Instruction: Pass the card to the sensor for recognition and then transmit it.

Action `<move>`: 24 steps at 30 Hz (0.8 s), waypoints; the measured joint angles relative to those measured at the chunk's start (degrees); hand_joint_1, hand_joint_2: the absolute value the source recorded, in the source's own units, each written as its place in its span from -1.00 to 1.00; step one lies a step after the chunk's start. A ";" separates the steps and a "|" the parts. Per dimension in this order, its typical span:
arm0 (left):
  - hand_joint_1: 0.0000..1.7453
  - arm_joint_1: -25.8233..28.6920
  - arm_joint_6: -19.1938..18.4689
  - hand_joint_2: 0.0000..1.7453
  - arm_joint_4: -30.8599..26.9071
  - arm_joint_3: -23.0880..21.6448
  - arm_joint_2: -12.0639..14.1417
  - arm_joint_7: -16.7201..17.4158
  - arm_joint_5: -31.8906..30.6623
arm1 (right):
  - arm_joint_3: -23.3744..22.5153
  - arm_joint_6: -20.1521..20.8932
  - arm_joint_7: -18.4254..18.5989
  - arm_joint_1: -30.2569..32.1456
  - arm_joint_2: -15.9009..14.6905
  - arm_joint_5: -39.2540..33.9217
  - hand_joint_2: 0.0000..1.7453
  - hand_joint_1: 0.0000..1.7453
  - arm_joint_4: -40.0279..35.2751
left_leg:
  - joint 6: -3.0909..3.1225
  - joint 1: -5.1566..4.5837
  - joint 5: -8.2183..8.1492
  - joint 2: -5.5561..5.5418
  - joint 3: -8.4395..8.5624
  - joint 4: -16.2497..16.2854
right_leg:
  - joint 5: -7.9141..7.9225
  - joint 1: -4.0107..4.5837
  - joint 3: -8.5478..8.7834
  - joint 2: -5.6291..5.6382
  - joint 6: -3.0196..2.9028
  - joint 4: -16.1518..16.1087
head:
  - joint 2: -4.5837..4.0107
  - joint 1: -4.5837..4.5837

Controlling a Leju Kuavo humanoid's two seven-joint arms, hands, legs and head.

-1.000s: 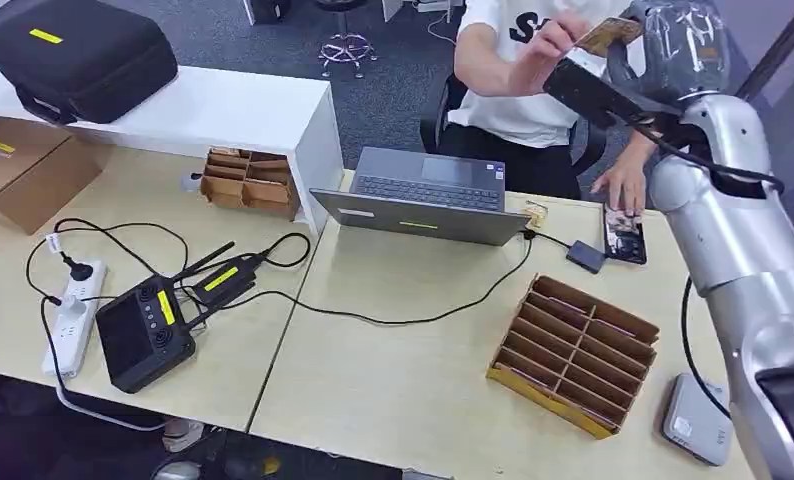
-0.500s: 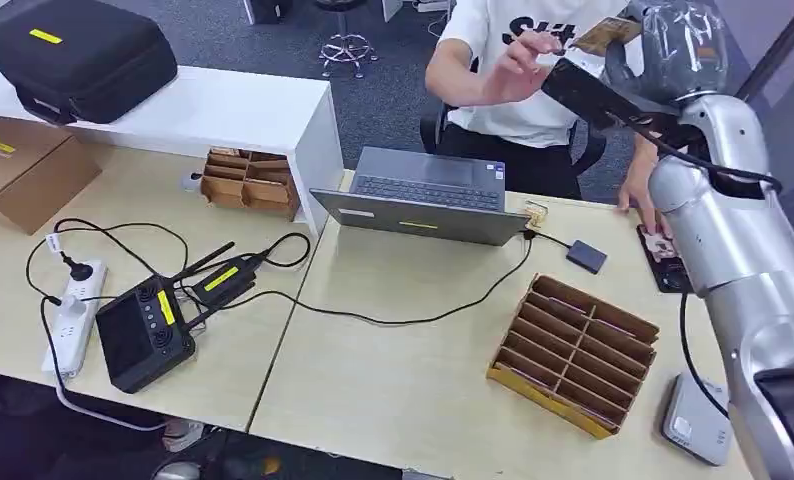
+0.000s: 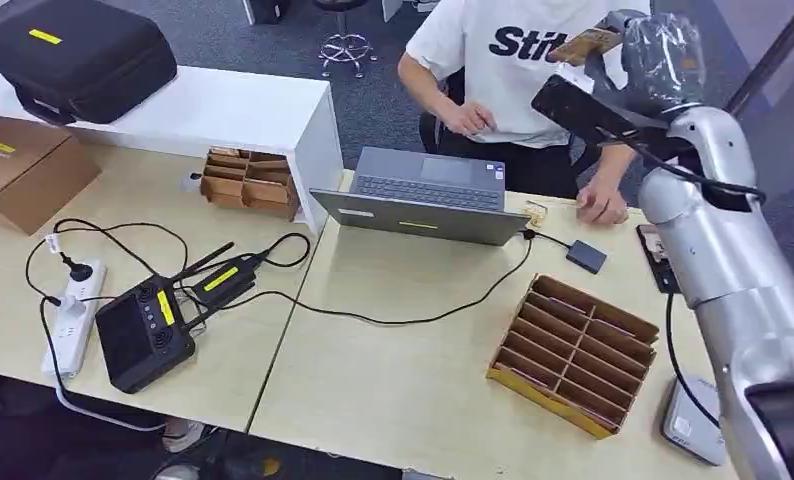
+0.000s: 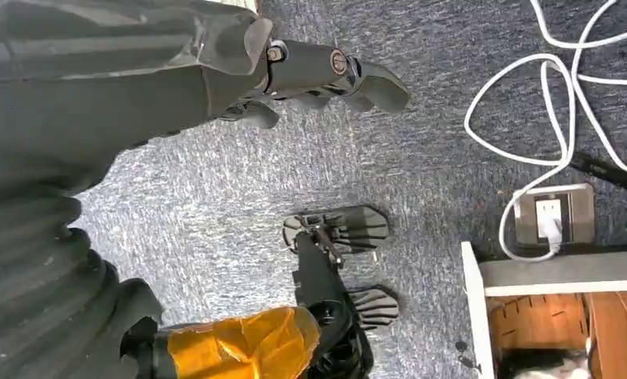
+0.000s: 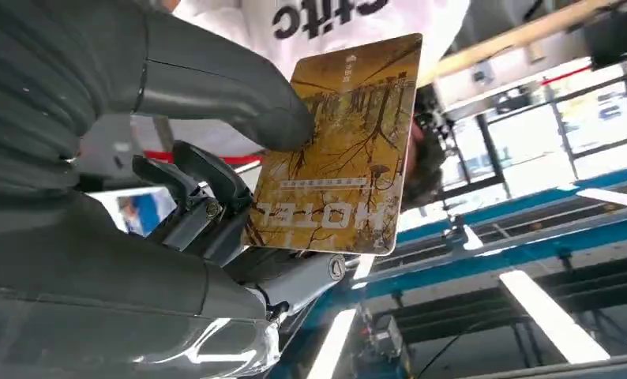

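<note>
My right hand [image 3: 588, 103] is raised high at the far right, towards a seated person in a white shirt [image 3: 518, 70]. It pinches a yellow hotel card [image 3: 585, 45] by one edge. Up close, the thumb [image 5: 231, 99] presses on the card [image 5: 338, 150] with the darker fingers behind it. The sensor [image 3: 585, 256], a small dark box, lies on the table below, cabled to the laptop [image 3: 428, 195]. The person's hands are low, one by the laptop [image 3: 468, 118], one on the table [image 3: 601, 207]. My left hand [image 4: 326, 71] hangs over the carpet, holding nothing, fingers apart.
A cardboard divider tray [image 3: 573, 352] sits at the front right, with a white device [image 3: 693, 420] beside it. A phone [image 3: 657, 258] lies next to my right arm. A black controller [image 3: 143, 333], cables and a power strip [image 3: 70, 315] occupy the left table.
The person's raised hand, which was at the card, has dropped to the laptop. Their other hand slid the phone to the right. My right hand still holds the card.
</note>
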 joint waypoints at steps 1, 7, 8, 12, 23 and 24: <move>-1.00 0.26 0.00 1.00 0.00 0.13 0.04 -0.33 0.22 | -0.22 0.64 -0.37 0.87 -0.35 -1.35 1.00 1.00 -1.32 | 0.00 0.00 0.00 0.00 0.00 0.00 | 0.00 0.00 -0.01 0.00 0.00 0.00 | 0.00 0.00; -1.00 3.43 0.07 1.00 0.00 2.29 0.50 -4.96 2.93 | -7.46 1.42 -2.26 8.69 -6.90 -18.57 1.00 1.00 -8.62 | 0.01 0.19 -0.02 -0.52 0.02 0.02 | -0.07 0.15 0.35 -0.54 -0.02 -0.30 | 0.00 0.05; -1.00 4.46 -0.09 1.00 0.00 2.67 0.52 -5.99 3.30 | -10.11 1.49 -4.27 10.99 -8.84 -21.05 1.00 1.00 -9.19 | 0.03 0.24 -0.04 -0.55 0.00 0.02 | -0.06 0.21 0.41 -0.56 -0.01 -0.36 | 0.00 0.05; -1.00 7.18 0.28 1.00 0.15 4.64 1.20 -7.41 4.22 | -17.91 1.51 -7.78 19.49 -13.36 -24.51 1.00 1.00 -12.30 | 0.10 0.22 -0.24 -0.30 0.01 0.02 | -0.03 0.19 0.35 -0.24 0.01 -0.48 | 0.00 0.02; -1.00 8.58 0.42 1.00 0.48 7.26 1.60 -8.72 5.40 | -27.89 1.29 -7.61 32.13 -17.51 -26.22 1.00 1.00 -17.67 | 0.03 0.32 -0.25 -0.21 0.00 -0.02 | -0.06 0.32 0.27 -0.21 -0.03 -0.44 | 0.00 0.00; -1.00 8.71 0.42 1.00 0.52 7.39 1.62 -8.83 5.44 | -28.55 1.23 -7.61 32.74 -17.73 -26.37 1.00 1.00 -17.71 | 0.03 0.32 -0.25 -0.21 0.00 -0.02 | -0.06 0.32 0.27 -0.21 -0.03 -0.44 | 0.00 -0.02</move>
